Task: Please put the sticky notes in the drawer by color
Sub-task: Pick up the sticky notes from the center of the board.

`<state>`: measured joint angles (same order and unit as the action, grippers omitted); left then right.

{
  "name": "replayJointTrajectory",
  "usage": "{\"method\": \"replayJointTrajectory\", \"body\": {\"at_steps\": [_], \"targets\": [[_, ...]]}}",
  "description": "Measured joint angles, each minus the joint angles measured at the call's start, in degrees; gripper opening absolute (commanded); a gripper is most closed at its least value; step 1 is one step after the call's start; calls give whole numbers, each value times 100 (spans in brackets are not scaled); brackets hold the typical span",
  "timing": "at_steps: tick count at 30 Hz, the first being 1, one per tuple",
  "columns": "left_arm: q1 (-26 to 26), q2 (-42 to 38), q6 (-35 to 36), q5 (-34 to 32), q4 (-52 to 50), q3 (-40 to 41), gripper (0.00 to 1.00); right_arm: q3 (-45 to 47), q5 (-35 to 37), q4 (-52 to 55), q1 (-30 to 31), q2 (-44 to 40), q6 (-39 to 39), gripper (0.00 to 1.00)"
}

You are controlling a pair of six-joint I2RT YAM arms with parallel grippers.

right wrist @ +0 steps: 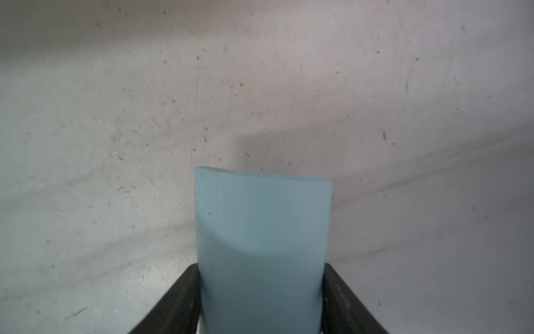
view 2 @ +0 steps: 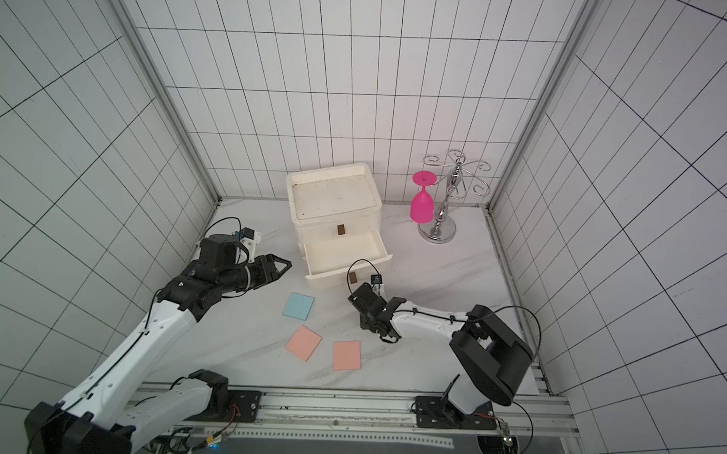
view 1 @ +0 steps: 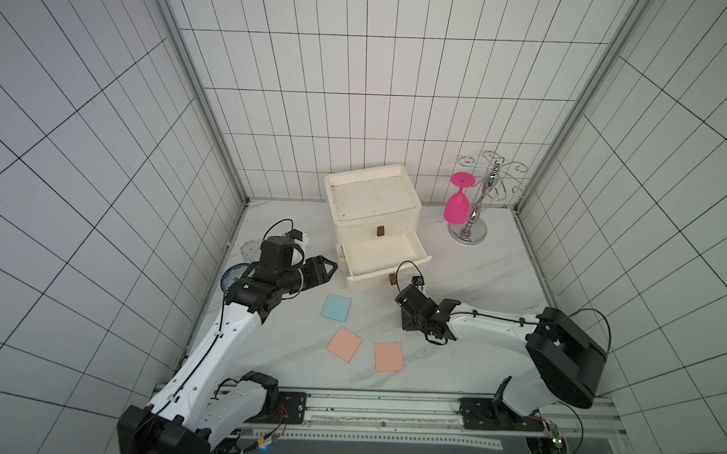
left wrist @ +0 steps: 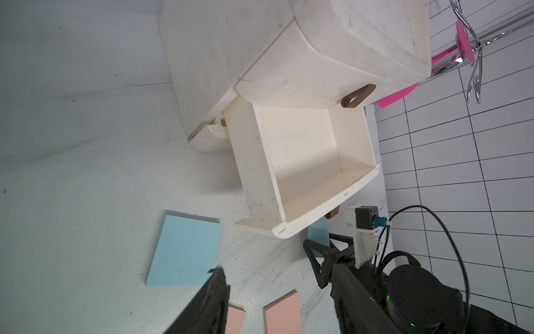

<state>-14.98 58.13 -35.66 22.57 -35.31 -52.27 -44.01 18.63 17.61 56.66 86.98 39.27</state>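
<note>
Right gripper (right wrist: 261,270) around blue sticky pad (right wrist: 263,208)

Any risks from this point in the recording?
1. The right gripper pinches the gripped blue pad by its edges, and it looks bowed; it may buckle or slip out.
2. That gripper sits low, close in front of the open drawer; lifting could catch its front lip.
3. The open left gripper hovers near the drawer's side, so the arms could crowd.
</note>
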Motion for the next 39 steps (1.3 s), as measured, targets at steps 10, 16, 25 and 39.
{"method": "replayJointTrajectory", "body": {"at_steps": [10,16,25,39], "targets": [[-474,125,-638,636,527,2,60,-57,-597,719,-2,-2317,-730,65],[-1005,516,-1585,1390,1515,4,60,-518,-1207,1329,-4,-3283,-1322,65],[-2026,1117,-2826,1908,3075,4,60,-1010,-1773,1458,-2,-3353,-1744,66],[-2291,1250,-3314,1971,3801,4,57,-1143,-2205,1244,-4,-3171,-1784,66]]}}
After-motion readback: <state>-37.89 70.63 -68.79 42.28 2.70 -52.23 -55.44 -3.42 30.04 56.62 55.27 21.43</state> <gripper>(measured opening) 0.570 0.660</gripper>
